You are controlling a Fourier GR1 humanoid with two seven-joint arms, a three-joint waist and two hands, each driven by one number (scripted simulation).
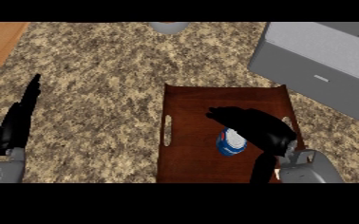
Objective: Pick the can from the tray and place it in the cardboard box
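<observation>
Blue-and-white can (231, 143) sits on the wooden tray (189, 118), my right hand (256, 126) poised over it with fingers outstretched, nothing gripped yet. I judge this the reach step; next I need to lower and curl round it. Left hand (17, 123) rests open at the left edge.

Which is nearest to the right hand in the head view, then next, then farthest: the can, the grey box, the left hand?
From the right hand:
1. Can, just beneath it on the tray.
2. Grey box, far right corner.
3. Left hand, at the left edge.
</observation>
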